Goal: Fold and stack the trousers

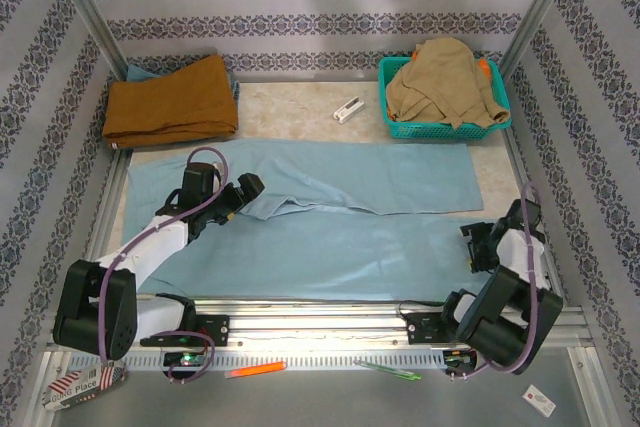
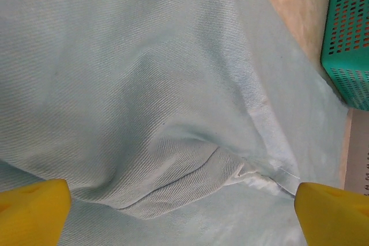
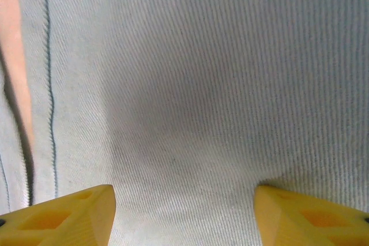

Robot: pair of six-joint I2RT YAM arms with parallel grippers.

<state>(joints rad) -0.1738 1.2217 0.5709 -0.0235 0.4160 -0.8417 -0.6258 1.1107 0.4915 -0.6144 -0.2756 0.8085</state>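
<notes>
Trousers [image 1: 340,217] lie flat mid-counter, long axis left-right in the top view, legs pointing right. Left pincer [image 1: 247,192] is spread wide over a bunched seam, centre-left. Right pincer [image 1: 478,243] is part open on cloth near the right edge. Bare counter [image 1: 290,112] is free at upper centre, between orange garment [image 1: 170,99] and basket [image 1: 447,130].

The trousers [image 2: 144,84] are matt, finely ribbed twill cloth, and the basket [image 2: 349,38] is smooth perforated plastic.
</notes>
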